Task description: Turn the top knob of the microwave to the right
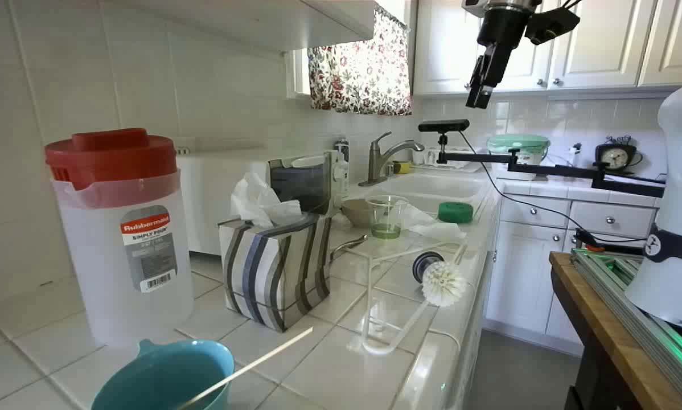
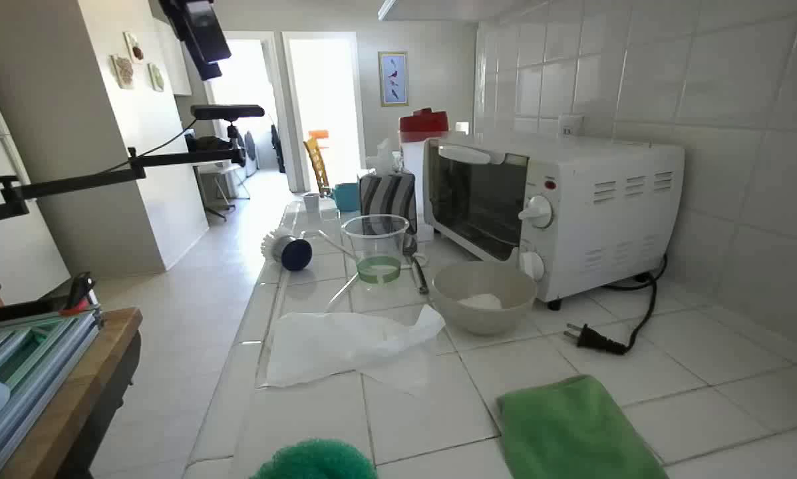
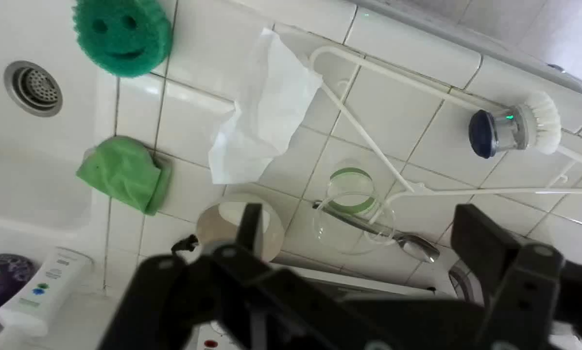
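The microwave is a white toaster-oven-like box (image 2: 611,219) with a dark glass door; its side and door also show in an exterior view (image 1: 301,188). The white top knob (image 2: 538,211) sits below a red light on its front panel, above a second white knob (image 2: 531,266). In the wrist view the microwave's front edge (image 3: 320,276) is largely hidden behind my gripper. My gripper (image 3: 361,221) is open and empty, with its fingers wide apart. It is high above the counter, apart from the microwave; it also shows in both exterior views (image 1: 477,98) (image 2: 210,66).
A beige bowl (image 2: 478,320) stands in front of the knobs. A clear cup (image 2: 380,269), spoon (image 3: 417,247), white hanger (image 3: 364,133) and brush (image 3: 507,129) are in front of the door. A striped tissue box (image 1: 272,273) and red-lidded pitcher (image 1: 130,307) are beside it. A camera arm (image 1: 563,171) reaches over.
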{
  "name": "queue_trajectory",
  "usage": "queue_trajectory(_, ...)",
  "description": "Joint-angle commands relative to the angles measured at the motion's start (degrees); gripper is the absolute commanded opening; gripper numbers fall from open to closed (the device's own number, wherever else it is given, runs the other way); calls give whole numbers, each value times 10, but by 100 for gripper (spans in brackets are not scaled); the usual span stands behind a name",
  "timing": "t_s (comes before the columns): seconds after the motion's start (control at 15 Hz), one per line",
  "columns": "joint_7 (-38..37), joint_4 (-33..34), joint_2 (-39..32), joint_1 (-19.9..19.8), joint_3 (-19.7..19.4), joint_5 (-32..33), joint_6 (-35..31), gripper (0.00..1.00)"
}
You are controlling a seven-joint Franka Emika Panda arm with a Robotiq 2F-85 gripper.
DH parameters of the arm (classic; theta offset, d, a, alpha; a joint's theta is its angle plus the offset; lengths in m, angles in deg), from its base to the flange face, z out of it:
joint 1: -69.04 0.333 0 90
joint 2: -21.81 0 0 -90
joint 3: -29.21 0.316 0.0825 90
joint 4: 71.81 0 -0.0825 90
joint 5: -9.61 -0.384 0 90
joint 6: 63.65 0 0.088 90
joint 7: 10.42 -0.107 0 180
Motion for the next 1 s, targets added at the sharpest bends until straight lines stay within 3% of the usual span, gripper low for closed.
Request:
queue_trajectory(0.0, 0, 1, 0, 0, 0, 0, 1, 100)
queue_trajectory(0.53, 0, 1, 0, 0, 0, 0, 1, 100)
queue_trajectory(0.67, 5, 0, -4, -10, -16, 4, -17, 100)
queue_trajectory(0.93, 28, 2, -30, -40, -85, -10, -87, 100)
